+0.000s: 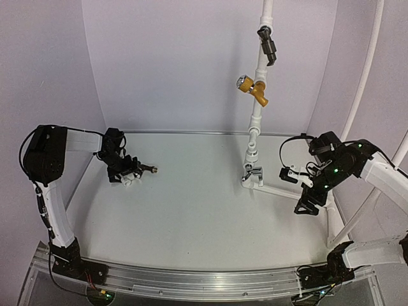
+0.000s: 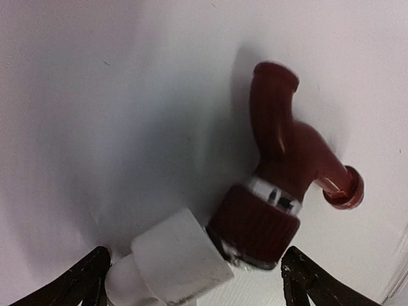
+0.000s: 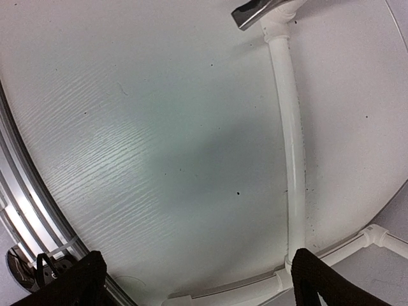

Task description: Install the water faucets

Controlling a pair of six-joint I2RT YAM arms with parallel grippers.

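The dark reddish-brown faucet (image 2: 287, 159) lies on the table with its ribbed round knob (image 2: 255, 226) against a white plastic elbow fitting (image 2: 175, 261). In the top view the faucet (image 1: 145, 169) sits at the left rear of the table. My left gripper (image 2: 197, 280) is open, low over the table, its jaws wide apart on either side of the fitting and knob; it also shows in the top view (image 1: 129, 173). My right gripper (image 3: 197, 280) is open and empty above the table at the right (image 1: 307, 205).
A white upright pipe (image 1: 255, 127) at the back middle carries a yellow-brass valve (image 1: 254, 87) and a dark valve (image 1: 268, 46); a chrome faucet (image 1: 253, 173) sits at its foot. A white floor pipe (image 3: 293, 159) runs beside my right gripper. An aluminium rail (image 1: 191, 280) edges the front.
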